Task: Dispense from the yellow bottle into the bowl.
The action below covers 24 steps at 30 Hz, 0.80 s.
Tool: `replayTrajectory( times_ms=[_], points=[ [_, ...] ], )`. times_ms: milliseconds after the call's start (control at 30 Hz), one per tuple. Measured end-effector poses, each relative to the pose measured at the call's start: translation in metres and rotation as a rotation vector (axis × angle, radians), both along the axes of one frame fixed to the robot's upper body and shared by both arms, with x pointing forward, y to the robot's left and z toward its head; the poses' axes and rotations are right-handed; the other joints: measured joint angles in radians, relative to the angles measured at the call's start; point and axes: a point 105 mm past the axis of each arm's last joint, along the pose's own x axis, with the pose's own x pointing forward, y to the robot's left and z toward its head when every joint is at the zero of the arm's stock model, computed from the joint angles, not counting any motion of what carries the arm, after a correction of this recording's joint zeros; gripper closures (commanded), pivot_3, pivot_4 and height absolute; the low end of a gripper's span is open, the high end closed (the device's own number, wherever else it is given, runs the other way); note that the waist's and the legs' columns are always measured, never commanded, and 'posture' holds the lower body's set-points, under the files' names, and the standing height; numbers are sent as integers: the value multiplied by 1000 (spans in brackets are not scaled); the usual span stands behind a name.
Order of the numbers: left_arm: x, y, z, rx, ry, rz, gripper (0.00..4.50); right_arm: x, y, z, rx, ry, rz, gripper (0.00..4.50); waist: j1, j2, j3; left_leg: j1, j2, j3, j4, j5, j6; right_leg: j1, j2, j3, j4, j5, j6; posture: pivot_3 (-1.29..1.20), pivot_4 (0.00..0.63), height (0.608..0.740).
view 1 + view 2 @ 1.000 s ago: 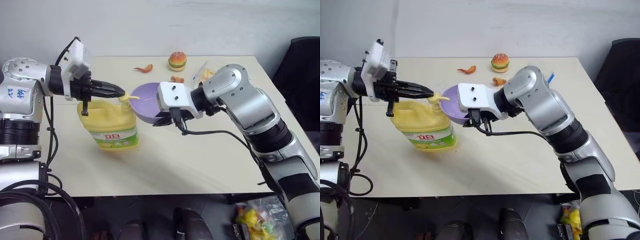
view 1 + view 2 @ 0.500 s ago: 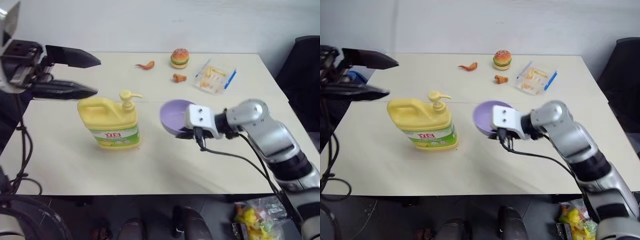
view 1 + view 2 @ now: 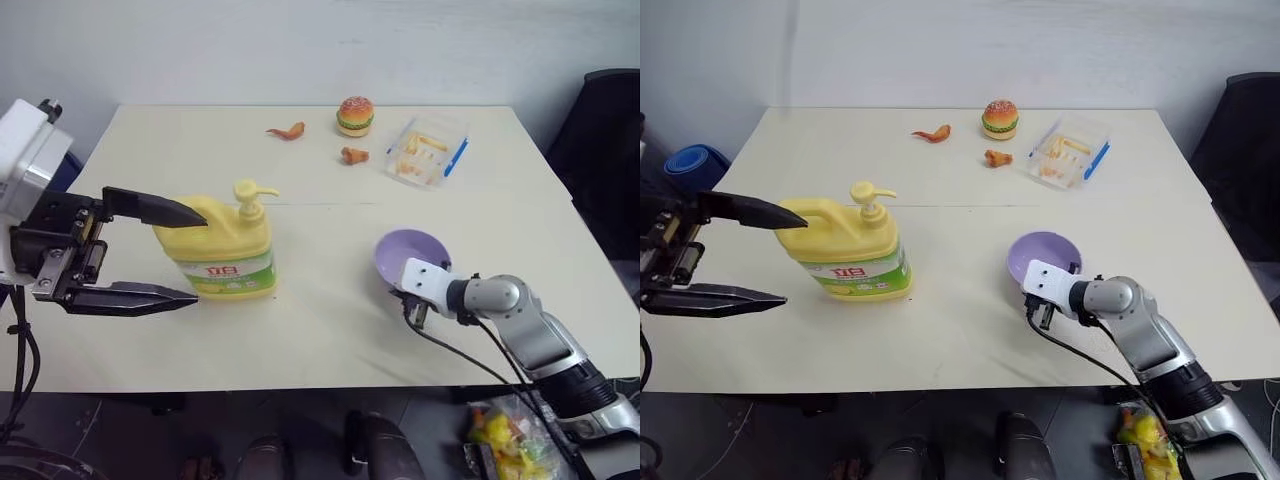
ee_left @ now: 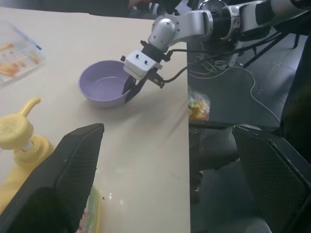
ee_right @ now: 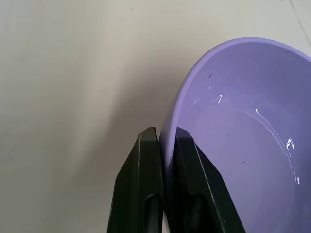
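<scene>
- Right hand (image 5: 164,145) pinches the bowl (image 3: 410,256) rim, fingers closed on it, on the desk (image 3: 330,320).
- Left hand (image 3: 185,255) gapes wide, empty, beside the yellow bottle (image 3: 225,250).

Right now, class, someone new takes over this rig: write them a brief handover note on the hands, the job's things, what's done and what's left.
Left hand: open, empty, beside the squat yellow plastic pump bottle, which stands upright on the table.
Right hand: shut on the rim of the small lavender plastic bowl, near the table's right front.
Done: a wet sheen inside the bowl suggests dispensing.
Left: release the bowl.
</scene>
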Motion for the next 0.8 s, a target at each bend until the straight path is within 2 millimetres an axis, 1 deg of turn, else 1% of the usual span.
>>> replayTrajectory(
  times_ms=[33,133,267,333,367,400,467,567,633,700,733,800],
  points=[
    [1,0,-1,-2,-2,5,0,2,-1,2,17,-11,-15,3660,0,0,0,0,0,0,0,0,0,0,0,0,0,0,0,0,150,740],
    [4,-1,-1,1,-31,10,0,5,-7,7,43,-21,-48,2631,3,0,0,0,0,0,0,0,0,1,0,0,0,0,0,0,150,740],
    [7,-1,-3,-3,-37,19,0,-2,-13,5,64,33,-56,1204,2,0,0,0,0,0,0,0,0,0,0,0,0,0,0,0,150,740],
    [8,0,-4,-6,-36,24,0,-4,-18,15,85,44,-62,534,2,1,0,0,0,0,0,0,0,0,0,1,0,0,0,0,150,740],
    [9,2,-7,-10,-21,33,0,-6,-24,27,106,49,-69,182,2,1,0,0,0,0,0,0,0,0,0,0,0,0,0,0,150,740],
    [11,6,-11,-14,-3,49,0,-8,-31,39,130,52,-76,13,3,1,1,0,0,0,0,0,0,0,0,0,0,0,0,0,150,740],
    [13,17,-17,-36,42,93,0,-15,-47,68,177,52,-92,13,3,1,1,0,0,0,-1,0,0,0,1,0,-1,0,0,0,150,740],
    [13,41,-21,-33,74,185,0,-29,-70,102,240,74,-104,13,3,1,1,0,0,1,-2,0,0,0,1,0,-1,0,0,0,150,740],
    [10,61,-18,-40,78,258,0,-50,-90,122,306,145,-91,13,5,2,1,0,0,1,-3,-1,1,0,1,0,-2,0,0,0,150,740],
    [7,73,-11,-59,66,303,0,-66,-103,139,363,177,-74,13,8,2,1,0,1,1,-2,-1,2,0,1,0,-2,0,0,0,150,740],
    [5,76,-8,-69,57,310,0,-74,-108,147,397,192,-61,13,10,2,1,1,0,2,-2,-1,2,1,0,0,-3,0,0,0,150,740],
    [2,80,-1,-93,39,322,0,-85,-120,152,440,225,-66,13,16,2,1,3,0,3,-2,-2,3,2,-1,3,-4,0,0,0,150,740]
  ],
)
